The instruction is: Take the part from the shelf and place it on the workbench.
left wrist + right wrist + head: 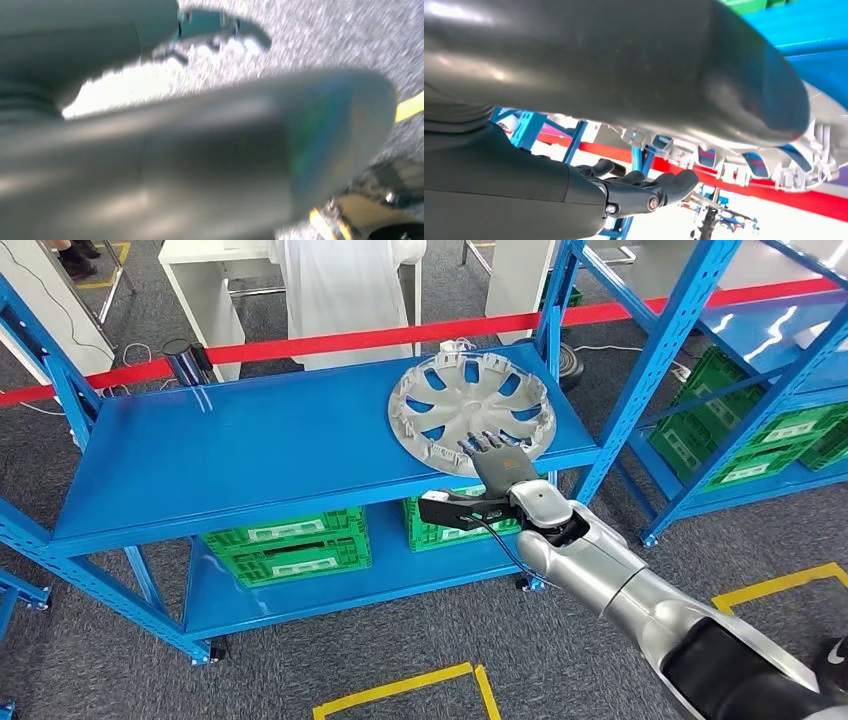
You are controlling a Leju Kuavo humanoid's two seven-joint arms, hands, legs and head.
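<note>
The part is a silver wheel cover point(470, 400) lying flat on the top board of the blue shelf point(250, 450), near its right end. My right hand point(497, 462) reaches in from the front, and its dark fingers lie stretched over the cover's near rim. In the right wrist view the thick thumb point(624, 65) and the fingers point(639, 192) are spread wide apart, with the cover's ribbed edge point(804, 160) just past them; no grip is closed. My left hand point(200, 165) hangs over grey floor, blurred, with nothing in it.
Green crates point(290, 545) stand on the lower board under the shelf. A second blue rack with green crates point(780, 440) stands close on the right. Red barrier tape point(400, 335) runs behind the shelf, with a white-coated figure point(340, 290) beyond it. Yellow lines point(400, 690) mark the floor.
</note>
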